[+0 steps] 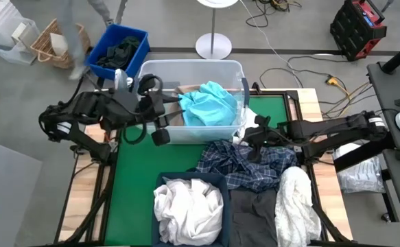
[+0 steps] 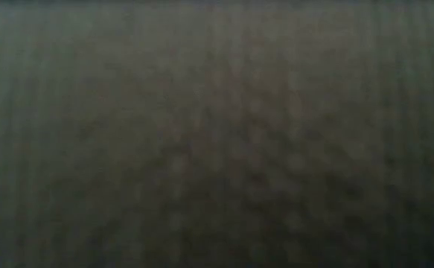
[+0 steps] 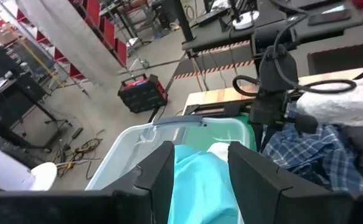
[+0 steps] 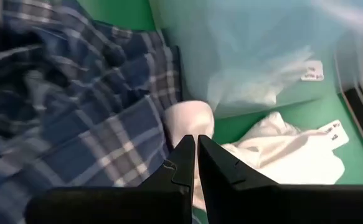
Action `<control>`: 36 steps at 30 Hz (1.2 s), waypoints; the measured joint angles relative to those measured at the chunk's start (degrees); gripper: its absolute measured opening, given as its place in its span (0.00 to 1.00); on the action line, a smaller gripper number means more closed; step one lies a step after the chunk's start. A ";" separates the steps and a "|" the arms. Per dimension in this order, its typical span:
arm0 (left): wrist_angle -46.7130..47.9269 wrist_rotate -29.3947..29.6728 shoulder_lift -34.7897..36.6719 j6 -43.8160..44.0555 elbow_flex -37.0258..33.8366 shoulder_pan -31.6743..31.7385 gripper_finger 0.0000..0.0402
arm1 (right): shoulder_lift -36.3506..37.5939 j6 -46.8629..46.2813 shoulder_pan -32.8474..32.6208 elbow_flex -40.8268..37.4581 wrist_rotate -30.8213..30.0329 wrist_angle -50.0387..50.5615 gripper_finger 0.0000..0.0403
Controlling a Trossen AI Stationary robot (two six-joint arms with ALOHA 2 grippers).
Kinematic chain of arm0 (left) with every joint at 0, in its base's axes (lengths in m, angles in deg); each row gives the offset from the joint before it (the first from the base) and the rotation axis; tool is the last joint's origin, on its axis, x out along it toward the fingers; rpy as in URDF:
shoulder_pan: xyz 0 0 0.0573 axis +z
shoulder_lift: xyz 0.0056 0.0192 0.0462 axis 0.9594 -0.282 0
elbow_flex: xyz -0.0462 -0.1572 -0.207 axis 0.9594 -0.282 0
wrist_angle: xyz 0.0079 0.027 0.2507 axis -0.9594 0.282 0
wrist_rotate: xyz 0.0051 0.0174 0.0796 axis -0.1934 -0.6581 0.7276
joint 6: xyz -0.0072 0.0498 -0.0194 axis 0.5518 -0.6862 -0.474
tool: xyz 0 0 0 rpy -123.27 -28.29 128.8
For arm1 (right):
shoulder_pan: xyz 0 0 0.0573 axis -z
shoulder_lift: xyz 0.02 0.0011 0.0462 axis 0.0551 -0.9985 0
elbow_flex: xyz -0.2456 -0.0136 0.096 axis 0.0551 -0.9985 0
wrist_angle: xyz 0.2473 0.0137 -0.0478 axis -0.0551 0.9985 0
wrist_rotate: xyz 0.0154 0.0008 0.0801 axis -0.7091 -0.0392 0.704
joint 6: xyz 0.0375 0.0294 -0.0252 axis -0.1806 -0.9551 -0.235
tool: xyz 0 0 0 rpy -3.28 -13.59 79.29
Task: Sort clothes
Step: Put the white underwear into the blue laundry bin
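Note:
A teal garment (image 1: 210, 103) lies in the clear plastic tub (image 1: 235, 68) at the far side of the table. My left gripper (image 1: 167, 113) is open and empty at the tub's left end, above the teal garment (image 3: 200, 174). A blue-and-white plaid shirt (image 1: 249, 166) lies on the green mat. My right gripper (image 1: 245, 137) is shut low at the tub's right near corner, between the plaid shirt (image 4: 75, 112) and a small white garment (image 4: 281, 152) on the mat. The low view is dark and shows nothing. My right gripper's shut fingertips (image 4: 184, 149) stand over a fold of the white garment (image 4: 190, 121) beside the plaid shirt's edge. The fingers themselves hide the spot, and I cannot tell whether they touch the cloth.
A navy bin (image 1: 221, 180) with white garments (image 1: 186, 206) stands at the near edge. A dark grey garment (image 1: 254, 216) and a white fuzzy one (image 1: 297, 199) lie to its right. A blue bin (image 1: 134, 34) of dark clothes stands off the table, far left.

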 joint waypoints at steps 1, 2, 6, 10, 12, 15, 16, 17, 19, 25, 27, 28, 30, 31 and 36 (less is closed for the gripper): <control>0.00 0.06 -0.26 0.00 -0.02 0.38 0.32 | -0.39 0.04 0.71 -0.49 0.09 -0.44 0.03; 0.00 0.06 -0.49 0.05 -0.02 0.64 0.32 | -0.77 0.03 1.40 -0.81 0.07 -0.46 0.03; -0.07 0.09 -0.98 0.24 -0.02 1.35 0.32 | -1.38 1.78 3.15 -1.32 0.02 -0.76 0.03; -0.20 0.11 -1.13 0.23 -0.02 1.63 0.32 | -1.44 6.13 3.50 -1.32 0.06 -1.38 0.03; -0.24 0.11 -1.10 0.24 -0.02 1.65 0.32 | -1.42 8.57 3.50 -1.32 0.10 -1.39 0.03; -0.36 0.13 -1.07 0.24 -0.02 1.76 0.32 | -1.56 10.89 3.50 -1.50 0.05 -1.39 0.04; -0.40 0.13 -1.07 0.24 -0.02 1.85 0.32 | -1.60 11.33 3.50 -1.75 0.05 -1.36 0.06; -0.42 0.13 -1.07 0.24 -0.02 1.98 0.32 | -1.62 11.38 3.50 -2.00 0.04 -1.13 0.08; -0.46 0.15 -1.07 0.24 -0.02 2.37 0.32 | -1.64 10.45 3.50 -2.29 0.02 -1.24 0.15; -0.46 0.17 -1.02 0.22 -0.04 3.84 0.32 | -2.11 12.26 3.63 -2.74 -0.48 -1.84 0.44; -0.46 0.16 -1.02 0.10 -0.04 4.34 0.32 | -3.42 13.25 3.91 -2.79 -0.44 -1.95 0.52; -0.45 0.15 -1.02 -0.06 -0.04 4.50 0.32 | -4.31 13.23 4.02 -2.93 -0.44 -2.00 0.55; -0.46 0.15 -1.02 -0.20 -0.04 4.76 0.32 | -6.17 12.65 4.03 -3.26 -0.46 -2.78 0.60; -0.44 0.17 -1.02 -0.20 -0.04 4.81 0.32 | -7.26 12.54 4.07 -3.38 -0.46 -3.32 0.62; -0.45 0.15 -1.02 -0.20 -0.04 4.82 0.32 | -12.60 11.94 4.12 -3.79 -0.44 -4.33 0.65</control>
